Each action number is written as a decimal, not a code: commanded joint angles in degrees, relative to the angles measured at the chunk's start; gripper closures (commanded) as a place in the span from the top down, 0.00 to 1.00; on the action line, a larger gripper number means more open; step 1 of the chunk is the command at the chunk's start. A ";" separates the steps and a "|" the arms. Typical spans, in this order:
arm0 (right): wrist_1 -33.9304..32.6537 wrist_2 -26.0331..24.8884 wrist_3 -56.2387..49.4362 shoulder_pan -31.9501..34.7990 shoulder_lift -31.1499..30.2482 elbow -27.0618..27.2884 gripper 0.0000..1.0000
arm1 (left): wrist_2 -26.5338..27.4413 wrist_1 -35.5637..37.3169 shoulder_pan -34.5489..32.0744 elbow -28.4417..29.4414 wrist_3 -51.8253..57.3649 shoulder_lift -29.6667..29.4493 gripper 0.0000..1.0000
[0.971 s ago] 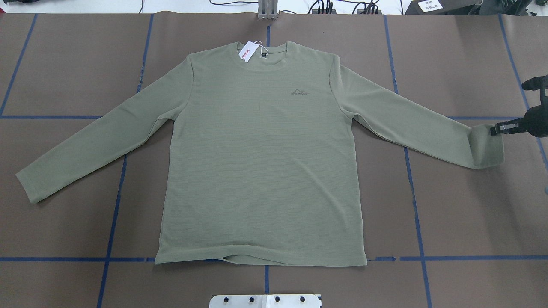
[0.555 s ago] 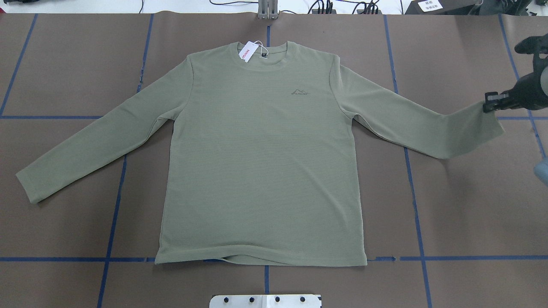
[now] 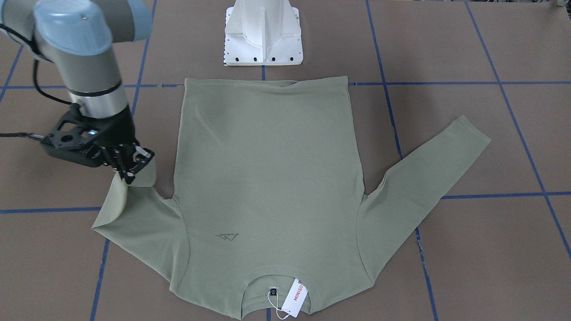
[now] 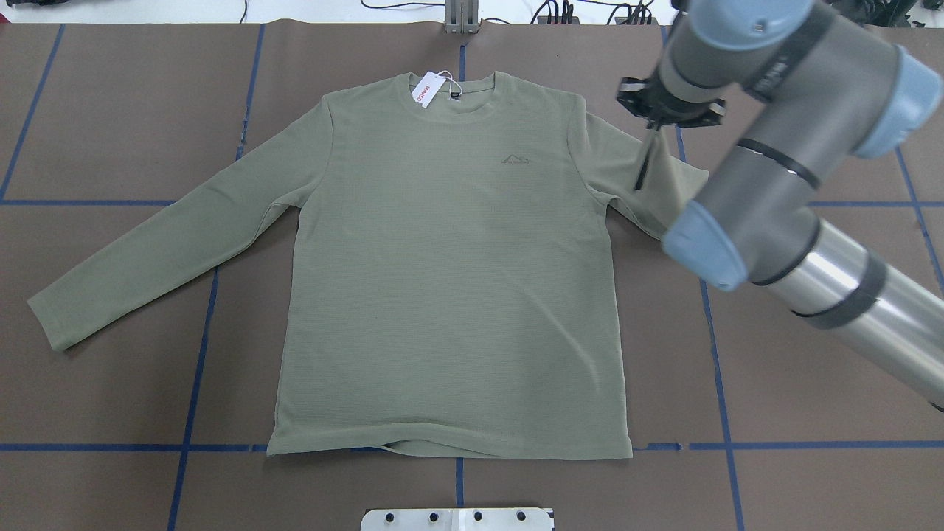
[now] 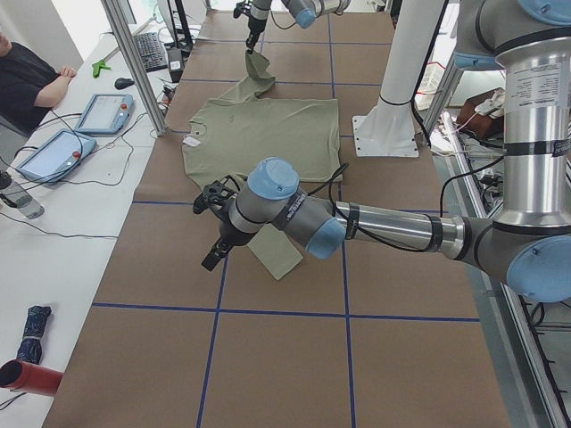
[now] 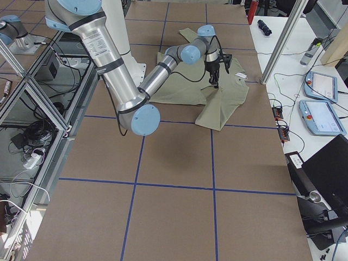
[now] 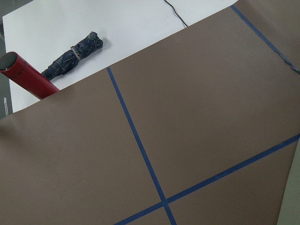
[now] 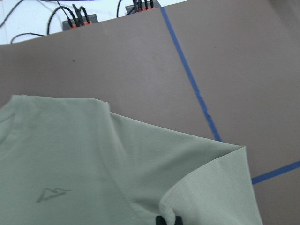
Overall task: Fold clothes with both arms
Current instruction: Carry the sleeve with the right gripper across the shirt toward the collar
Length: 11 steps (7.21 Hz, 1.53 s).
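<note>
The right tool [image 3: 129,174] is clenched on the cuff of the shirt [image 3: 263,169], on the sleeve at the robot's right. It holds that cuff raised off the surface [image 4: 110,110], just beside the shirt's body, so the sleeve bends upward from a fold near the shoulder. The rest of the sage-green shirt lies flat, chest up, in the middle of the surface. Its hem is toward the robot's edge, and its collar and white hang tag [image 3: 295,298] are toward the operators' edge. The other sleeve [image 4: 162,251] stretches toward the surface's left end.

You see the pinch plainly in the front-facing and right wrist views; overhead, the arm [image 4: 767,169] covers much of the lifted sleeve. The left tool [image 5: 214,251] shows only in the left-end view, near the flat sleeve's cuff, and it holds nothing, but you cannot tell whether it is released or clenched. Its wrist view shows brown surface crossed by blue tape lines [image 7: 140,145].
</note>
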 commanded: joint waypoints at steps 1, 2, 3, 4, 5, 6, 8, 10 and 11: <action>-0.92 -7.56 8.27 -4.99 21.54 -19.11 0.00 | 0.00 0.00 0.04 0.86 0.07 -0.27 1.00; 4.21 -10.63 8.90 -7.18 27.47 -27.92 0.00 | 0.00 0.00 0.04 0.94 0.07 -0.18 1.00; 13.23 -15.97 8.82 -10.24 28.05 -32.62 0.00 | 0.00 -0.09 0.04 1.64 0.07 -0.18 1.00; 15.67 -20.81 8.64 -12.88 29.28 -36.15 0.00 | 0.00 -0.09 0.04 2.26 0.07 -0.18 1.00; 15.60 -21.29 8.47 -13.43 33.64 -38.44 0.00 | 0.00 -0.09 0.04 2.70 0.07 -0.18 1.00; 15.60 -21.64 8.12 -13.79 36.99 -41.25 0.00 | 0.00 -0.17 0.04 3.05 0.07 -0.09 1.00; 19.96 -30.93 8.11 -19.74 37.64 -46.52 0.00 | 0.00 -2.88 0.04 5.33 -0.02 0.08 1.00; 20.70 -31.14 8.29 -21.34 39.75 -49.62 0.00 | 0.00 -4.92 0.04 7.18 -0.11 0.00 1.00; 20.96 -31.05 8.38 -21.26 41.23 -51.46 0.00 | 0.00 -4.92 0.04 7.19 -0.28 -0.09 1.00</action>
